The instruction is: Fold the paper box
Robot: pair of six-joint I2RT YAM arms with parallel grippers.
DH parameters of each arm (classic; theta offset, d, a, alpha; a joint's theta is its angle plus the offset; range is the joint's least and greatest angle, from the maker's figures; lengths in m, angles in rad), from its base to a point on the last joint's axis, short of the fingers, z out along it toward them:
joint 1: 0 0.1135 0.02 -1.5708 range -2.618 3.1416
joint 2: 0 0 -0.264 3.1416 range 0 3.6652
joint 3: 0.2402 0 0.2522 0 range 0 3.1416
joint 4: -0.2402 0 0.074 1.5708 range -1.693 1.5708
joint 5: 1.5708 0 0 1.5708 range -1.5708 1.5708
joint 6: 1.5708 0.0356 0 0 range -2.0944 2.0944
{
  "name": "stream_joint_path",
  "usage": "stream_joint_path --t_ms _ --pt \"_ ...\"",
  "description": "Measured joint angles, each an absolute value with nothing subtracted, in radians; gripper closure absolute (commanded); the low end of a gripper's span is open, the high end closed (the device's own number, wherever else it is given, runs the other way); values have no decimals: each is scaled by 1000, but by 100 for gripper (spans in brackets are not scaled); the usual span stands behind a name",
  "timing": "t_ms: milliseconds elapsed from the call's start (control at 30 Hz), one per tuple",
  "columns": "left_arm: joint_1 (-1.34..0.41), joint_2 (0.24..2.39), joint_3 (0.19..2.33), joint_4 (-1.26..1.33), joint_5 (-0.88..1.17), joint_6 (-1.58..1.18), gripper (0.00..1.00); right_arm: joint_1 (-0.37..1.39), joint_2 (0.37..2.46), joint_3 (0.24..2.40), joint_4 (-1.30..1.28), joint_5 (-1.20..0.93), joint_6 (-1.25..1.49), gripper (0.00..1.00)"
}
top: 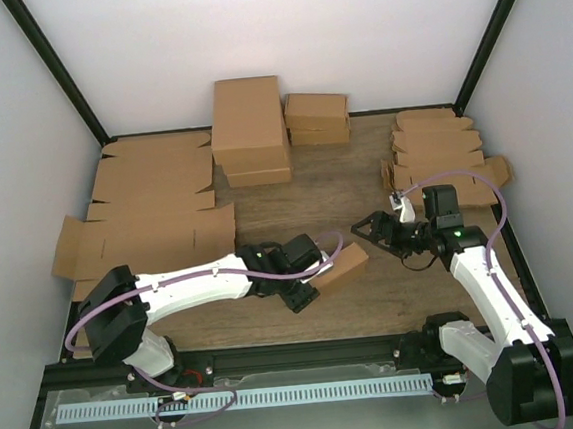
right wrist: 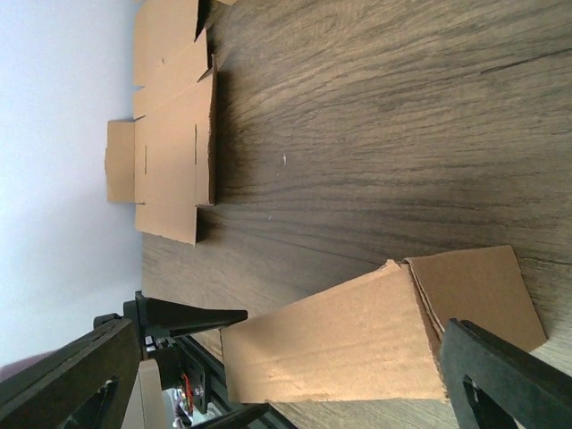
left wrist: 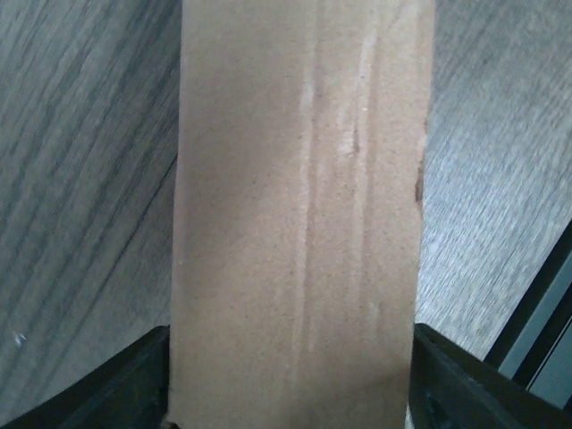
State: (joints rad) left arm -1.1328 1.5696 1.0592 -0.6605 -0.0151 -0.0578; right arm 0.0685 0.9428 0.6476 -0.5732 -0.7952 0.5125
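Observation:
The paper box (top: pixel 339 267) is a small brown cardboard piece folded into a closed oblong, near the table's front middle. My left gripper (top: pixel 311 285) is shut on its near end. In the left wrist view the box (left wrist: pixel 299 223) fills the gap, and both black fingers (left wrist: pixel 451 384) press its sides. My right gripper (top: pixel 370 233) hovers open just right of the box and is not touching it. From the right wrist the box (right wrist: pixel 331 349) lies tilted ahead of the open right gripper (right wrist: pixel 290 357), its end flap (right wrist: pixel 474 286) facing me.
Large flat cardboard sheets (top: pixel 155 201) cover the left of the table. Big folded brown boxes (top: pixel 249 127) stand at the back. A stack of small flat blanks (top: pixel 442 151) sits at the right. A black rail (top: pixel 299 352) runs along the near edge.

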Motion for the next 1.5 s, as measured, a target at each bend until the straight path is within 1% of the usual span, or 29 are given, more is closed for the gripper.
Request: stream_joint_path --t_ms 200,267,400,633,667,800,1033,1133,1333,1500 --pt "-1133 1572 1085 -678 -23 -41 42 68 944 688 -609 -777 517 3" --pt "-1133 1570 1093 -687 -33 -39 47 68 950 706 -617 -771 520 3" --pt "-1136 1538 1094 -709 -70 -38 52 68 973 744 -645 -752 543 2" --pt "-1142 1471 1094 -727 -120 -37 53 68 992 790 -682 -730 569 1" --pt "-1146 1468 1094 -730 -139 -38 55 68 992 794 -686 -730 570 1" --pt "-1182 1418 1076 -719 -279 -33 55 68 1000 825 -719 -724 589 0" --pt "-1271 1283 966 -600 -667 65 56 68 1006 916 -793 -725 675 0" --pt "-1308 1243 904 -532 -800 137 63 68 991 938 -799 -773 730 0" --pt "-1402 1177 859 -443 -960 242 63 68 942 940 -800 -885 876 0" --pt "-1470 1150 845 -398 -1021 298 60 68 911 915 -744 -968 1005 0"
